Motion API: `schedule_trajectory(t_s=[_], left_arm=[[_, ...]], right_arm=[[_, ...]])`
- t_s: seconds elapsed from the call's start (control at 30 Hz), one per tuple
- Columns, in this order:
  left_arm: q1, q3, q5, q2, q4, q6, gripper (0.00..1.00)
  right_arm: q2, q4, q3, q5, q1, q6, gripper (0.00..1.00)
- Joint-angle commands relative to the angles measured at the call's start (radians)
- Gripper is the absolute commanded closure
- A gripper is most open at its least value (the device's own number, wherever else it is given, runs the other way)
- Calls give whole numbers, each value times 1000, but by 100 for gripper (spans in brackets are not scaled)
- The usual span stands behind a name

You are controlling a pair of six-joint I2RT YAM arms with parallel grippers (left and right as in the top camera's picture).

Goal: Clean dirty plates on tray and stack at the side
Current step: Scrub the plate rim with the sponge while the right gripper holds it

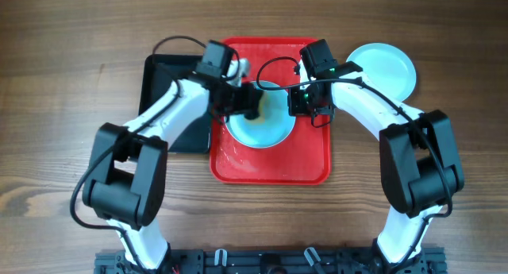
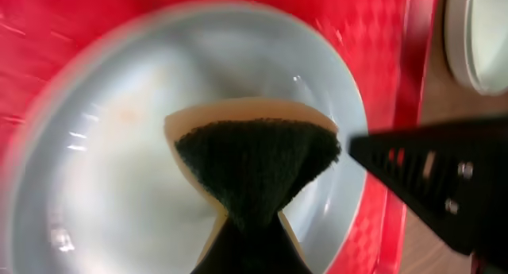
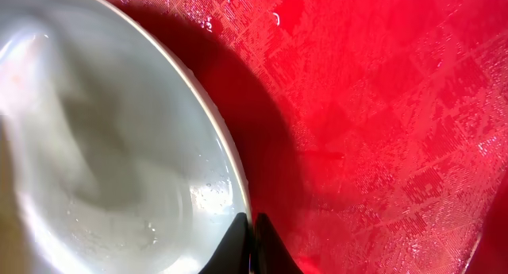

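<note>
The left fingers (image 1: 248, 102) are clamped on a green-faced sponge (image 2: 254, 159), pressing it onto the plate (image 2: 103, 147) just ahead of them. The right fingers (image 3: 238, 246) are pinched narrow on that plate's rim, with the red tray (image 3: 381, 107) beneath. A second plate (image 1: 385, 67) rests on the tabletop (image 1: 63, 107), beyond the right fingers and off the tray

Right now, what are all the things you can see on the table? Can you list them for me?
plate on the tray: one, light aqua, middle of the red tray.
plate off the tray: one seen, pale aqua, on the table by the tray's far right corner.
red tray: one, red, table centre.
black tray: one, black, left of the red tray.
sponge: one, yellow with dark green pad, on the tray's plate.
table: one, brown wood.
left gripper: black, shut on the sponge.
right gripper: black, pinching the tray plate's rim.
</note>
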Motion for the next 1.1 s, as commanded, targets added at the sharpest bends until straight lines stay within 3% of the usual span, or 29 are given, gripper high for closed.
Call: schedule_trajectory(t_s=[0.0, 0.43, 0.73, 0.83, 1.07], left_arm=[[24, 20, -114, 6, -21, -11, 96], [42, 19, -216, 117, 36, -21, 96], [42, 19, -117, 146, 78, -21, 96], [40, 19, -16, 154, 134, -21, 96], [-12, 19, -6, 154, 187, -39, 96]], right_arm=[[-24, 3, -8, -13, 5, 4, 96], [-24, 9, -8, -13, 5, 4, 96], [-24, 9, -8, -13, 5, 4, 96], [-24, 9, -8, -14, 8, 3, 96], [-24, 18, -8, -13, 50, -6, 96]])
